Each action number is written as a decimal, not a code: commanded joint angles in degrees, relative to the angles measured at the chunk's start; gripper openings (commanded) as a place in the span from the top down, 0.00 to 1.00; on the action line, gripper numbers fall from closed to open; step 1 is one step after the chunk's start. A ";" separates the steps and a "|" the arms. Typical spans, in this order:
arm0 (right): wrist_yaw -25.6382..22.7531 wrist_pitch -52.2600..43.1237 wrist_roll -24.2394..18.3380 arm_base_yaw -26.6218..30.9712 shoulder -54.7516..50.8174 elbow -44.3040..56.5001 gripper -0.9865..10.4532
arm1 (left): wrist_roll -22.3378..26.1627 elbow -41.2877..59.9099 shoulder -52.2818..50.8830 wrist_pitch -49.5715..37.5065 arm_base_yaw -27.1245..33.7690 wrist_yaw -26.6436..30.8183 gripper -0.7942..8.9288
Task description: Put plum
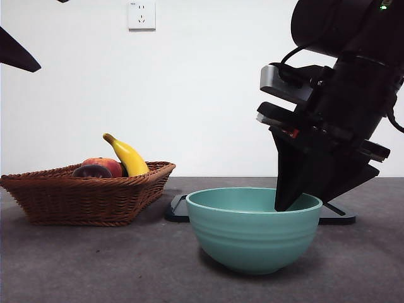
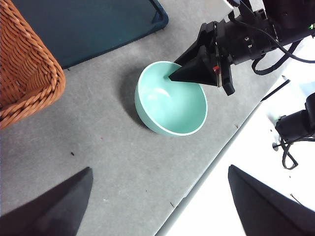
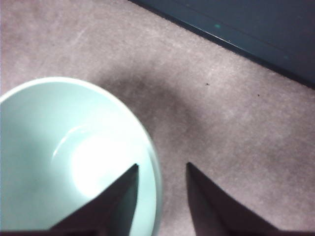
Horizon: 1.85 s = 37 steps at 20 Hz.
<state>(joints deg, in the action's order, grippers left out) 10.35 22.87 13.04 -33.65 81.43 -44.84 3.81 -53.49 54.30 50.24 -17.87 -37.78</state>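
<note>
Front view: the plum [image 1: 92, 170] is seen lying in the wicker basket [image 1: 88, 196], touching a red-orange fruit [image 1: 106, 165] and just beside a banana [image 1: 128, 155]. The right gripper [image 1: 291, 201] is lowered at the rim of the green bowl [image 1: 254, 230]. In the right wrist view its jaws are apart with the bowl's wall between them, one inside the rim and the other outside it over the table [image 3: 206, 108]. The bowl is shown empty. The left gripper [image 2: 160, 204] is held high, near the basket but not over it, its jaws wide apart and empty.

The step in hand is judged to be the release of the bowl's rim, with the bowl left where it is. The wall should be centred between the jaws before they are closed, and only enough grip applied to stop slipping. The bowl should be kept level if lifted. A dark tray [image 2: 88, 27] lies behind the bowl and should be cleared. The plum is smooth and glossy, so it should be taken across its widest part, with its neighbours left undisturbed.
</note>
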 commanded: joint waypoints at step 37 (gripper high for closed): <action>11.30 34.18 -4.70 0.04 -35.85 -12.07 0.76 | 1.09 -0.46 0.35 -0.07 -0.20 -0.37 0.47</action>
<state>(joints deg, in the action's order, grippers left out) 21.41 57.36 8.78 -33.28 45.23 -56.03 3.84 -53.49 54.30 50.54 -17.87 -37.78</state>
